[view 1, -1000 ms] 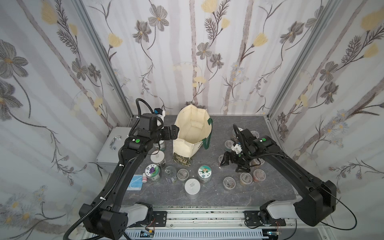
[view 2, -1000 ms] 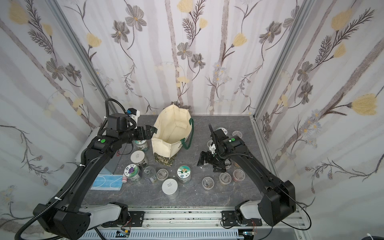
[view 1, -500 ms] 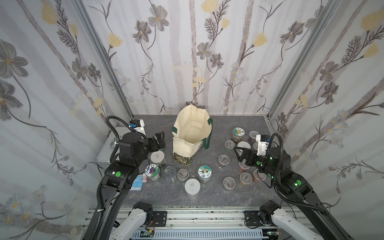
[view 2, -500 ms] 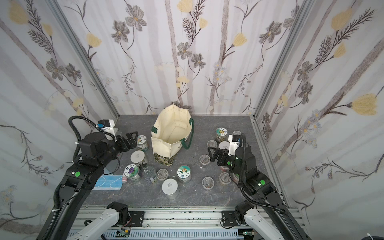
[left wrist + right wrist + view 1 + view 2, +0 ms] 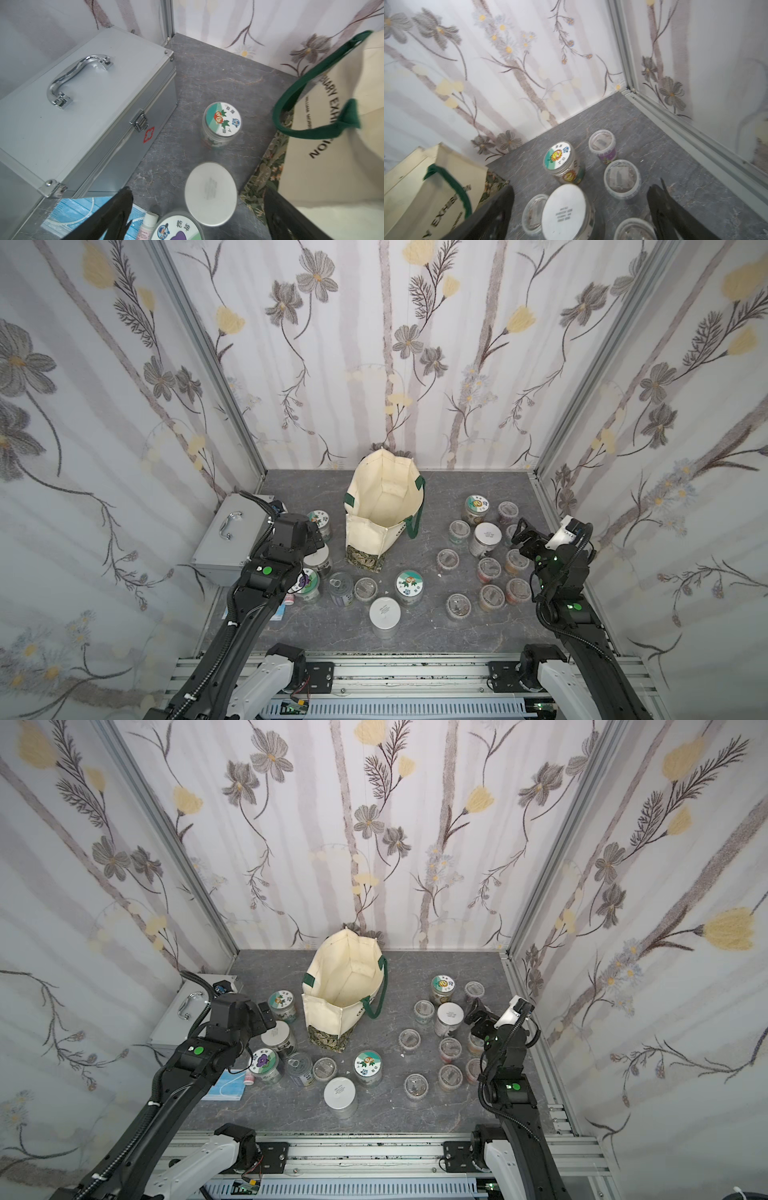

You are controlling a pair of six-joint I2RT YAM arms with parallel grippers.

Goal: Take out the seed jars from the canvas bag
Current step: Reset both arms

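- Top views: the bag (image 5: 370, 537) stands upright at the middle back of the table (image 5: 415, 639). Its mouth is open and I see only cream lining inside. I find it unchanged from a second ago.
- The jars (image 5: 409, 585) stand on the table in two groups, one to the left and front of the bag, the other to its right. I note none displaced since the earlier frames.
- The left gripper (image 5: 316, 531) was up against the bag's left side a second ago. It is now drawn back over the left jars, beside the case (image 5: 226, 535). Its jaws are wide apart and empty.
- The right gripper (image 5: 521, 531) was low over the middle of the right group a second ago. It now sits at that group's outer edge, jaws wide apart and empty.
- Left wrist view: the left gripper (image 5: 197, 190) is spread wide with a white-lidded jar below the gap, ungripped. The case, a blue mask (image 5: 68, 216) and the bag's lettered side are in sight.
- Right wrist view: the right gripper (image 5: 582, 187) is likewise spread over standing jars, and the bag is apart from it.
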